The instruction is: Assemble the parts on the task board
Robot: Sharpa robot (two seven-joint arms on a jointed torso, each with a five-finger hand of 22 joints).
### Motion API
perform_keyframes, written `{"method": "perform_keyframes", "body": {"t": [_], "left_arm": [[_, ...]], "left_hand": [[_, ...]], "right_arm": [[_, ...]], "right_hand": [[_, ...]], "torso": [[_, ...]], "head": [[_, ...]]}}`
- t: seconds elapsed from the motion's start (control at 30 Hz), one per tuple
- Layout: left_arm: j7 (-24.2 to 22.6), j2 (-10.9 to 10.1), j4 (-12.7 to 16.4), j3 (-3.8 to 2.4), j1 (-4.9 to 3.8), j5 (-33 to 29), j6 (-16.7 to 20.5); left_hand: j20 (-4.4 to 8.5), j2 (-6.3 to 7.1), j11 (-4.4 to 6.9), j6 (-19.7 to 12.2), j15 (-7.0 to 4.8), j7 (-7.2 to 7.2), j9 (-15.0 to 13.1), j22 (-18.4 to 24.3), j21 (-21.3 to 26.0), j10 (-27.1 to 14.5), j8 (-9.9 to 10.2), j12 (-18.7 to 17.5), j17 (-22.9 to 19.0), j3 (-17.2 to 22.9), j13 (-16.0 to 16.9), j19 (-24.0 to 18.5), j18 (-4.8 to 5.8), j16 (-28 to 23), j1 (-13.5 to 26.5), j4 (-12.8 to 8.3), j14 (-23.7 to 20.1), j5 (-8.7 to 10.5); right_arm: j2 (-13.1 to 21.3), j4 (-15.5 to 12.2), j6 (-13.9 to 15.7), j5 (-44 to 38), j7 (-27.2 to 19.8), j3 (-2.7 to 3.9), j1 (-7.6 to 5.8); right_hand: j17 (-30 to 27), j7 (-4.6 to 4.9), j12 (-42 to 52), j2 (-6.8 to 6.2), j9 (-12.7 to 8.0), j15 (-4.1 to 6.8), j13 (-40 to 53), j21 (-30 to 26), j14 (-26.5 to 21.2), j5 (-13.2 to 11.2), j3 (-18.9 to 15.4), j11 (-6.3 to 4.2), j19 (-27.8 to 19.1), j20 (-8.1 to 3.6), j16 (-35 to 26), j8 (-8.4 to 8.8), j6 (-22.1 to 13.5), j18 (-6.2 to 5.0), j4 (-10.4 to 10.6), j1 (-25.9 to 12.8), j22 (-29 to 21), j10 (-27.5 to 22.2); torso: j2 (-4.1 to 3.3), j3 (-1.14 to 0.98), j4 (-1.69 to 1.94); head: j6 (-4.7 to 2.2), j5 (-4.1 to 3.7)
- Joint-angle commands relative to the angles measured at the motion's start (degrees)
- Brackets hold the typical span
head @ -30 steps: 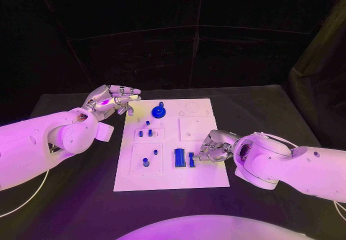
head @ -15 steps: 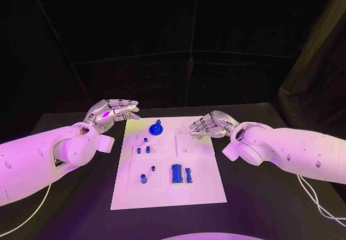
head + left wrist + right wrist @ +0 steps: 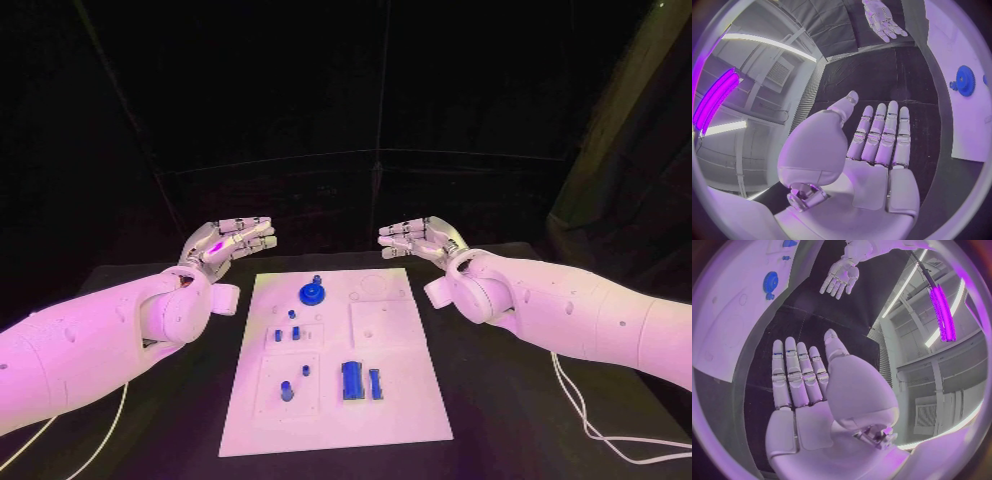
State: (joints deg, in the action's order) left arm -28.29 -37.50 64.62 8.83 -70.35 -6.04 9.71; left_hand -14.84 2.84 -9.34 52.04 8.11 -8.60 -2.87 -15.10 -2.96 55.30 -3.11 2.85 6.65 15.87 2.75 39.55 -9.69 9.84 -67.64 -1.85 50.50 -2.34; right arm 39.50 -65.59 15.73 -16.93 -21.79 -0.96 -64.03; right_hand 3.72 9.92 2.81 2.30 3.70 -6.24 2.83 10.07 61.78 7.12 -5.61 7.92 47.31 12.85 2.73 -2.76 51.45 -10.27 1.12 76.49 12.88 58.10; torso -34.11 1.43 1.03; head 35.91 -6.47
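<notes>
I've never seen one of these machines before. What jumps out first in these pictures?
Two silver hands catch the eye: the left hand and the right hand are raised at the far end of the table, fingers straight, holding nothing. Between the white arms lies the white task board on the black table. A blue gear-shaped part sits near the board's far end, with smaller blue parts nearer the robot.

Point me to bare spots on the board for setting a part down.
Free: the task board's near strip below the blue bars, and its right column beside them. Crowded: the left column, from the gear down through the small pegs. Left hand and right hand hover beyond the far edge.
</notes>
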Motion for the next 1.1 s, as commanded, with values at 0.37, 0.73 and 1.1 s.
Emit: {"method": "perform_keyframes", "body": {"t": [0.37,0.73,1.1], "left_arm": [[-0.4,-2.4,8.3,-2.85,3.24,2.1,11.0],[-1.3,-6.1,21.6,-7.52,8.67,5.2,29.3],[-1.5,-7.2,25.3,-8.83,10.19,6.0,34.4]], "left_hand": [[8.05,-2.84,5.08,-28.2,-8.11,8.60,2.9,8.2,3.0,-30.0,3.1,-2.9,-6.7,-8.6,-2.8,-21.4,4.43,-5.4,36.7,1.8,-27.4,2.34],[10.52,-2.84,9.34,-36.9,-8.11,8.60,2.9,10.7,3.0,-39.2,3.1,-2.9,-6.7,-11.2,-2.8,-28.0,9.69,-9.8,47.9,1.8,-35.8,2.34],[14.84,-2.84,9.34,-42.4,-8.11,8.60,2.9,15.1,3.0,-45.1,3.1,-2.9,-6.7,-15.9,-2.8,-32.1,9.69,-9.8,55.2,1.8,-41.2,2.34]], "right_arm": [[2.2,-9.7,11.4,6.5,-3.0,0.37,1.53],[4.8,-22.6,26.4,15.7,-7.4,0.89,3.60],[5.2,-24.4,28.4,16.9,-8.0,0.96,3.87]], "right_hand": [[-3.7,-5.31,-2.8,-2.30,-3.7,6.24,-2.8,-5.4,-33.2,-7.1,5.6,-7.92,-25.4,-6.90,-2.7,2.76,-27.6,5.02,-1.1,-41.1,-6.9,-31.2],[-3.7,-9.92,-2.8,-2.30,-3.7,6.24,-2.8,-10.1,-43.6,-7.1,5.6,-7.92,-33.4,-12.85,-2.7,2.76,-36.3,10.27,-1.1,-53.9,-12.9,-41.0],[-3.7,-9.92,-2.8,-2.30,-3.7,6.24,-2.8,-10.1,-50.2,-7.1,5.6,-7.92,-38.4,-12.85,-2.7,2.76,-41.8,10.27,-1.1,-62.1,-12.9,-47.2]], "torso": [[2.21,-1.09,-0.79],[2.93,-1.43,-1.03],[2.93,-1.43,-1.03]], "head": [[-1.14,4.91],[-1.54,6.47],[-1.54,6.47]]}}
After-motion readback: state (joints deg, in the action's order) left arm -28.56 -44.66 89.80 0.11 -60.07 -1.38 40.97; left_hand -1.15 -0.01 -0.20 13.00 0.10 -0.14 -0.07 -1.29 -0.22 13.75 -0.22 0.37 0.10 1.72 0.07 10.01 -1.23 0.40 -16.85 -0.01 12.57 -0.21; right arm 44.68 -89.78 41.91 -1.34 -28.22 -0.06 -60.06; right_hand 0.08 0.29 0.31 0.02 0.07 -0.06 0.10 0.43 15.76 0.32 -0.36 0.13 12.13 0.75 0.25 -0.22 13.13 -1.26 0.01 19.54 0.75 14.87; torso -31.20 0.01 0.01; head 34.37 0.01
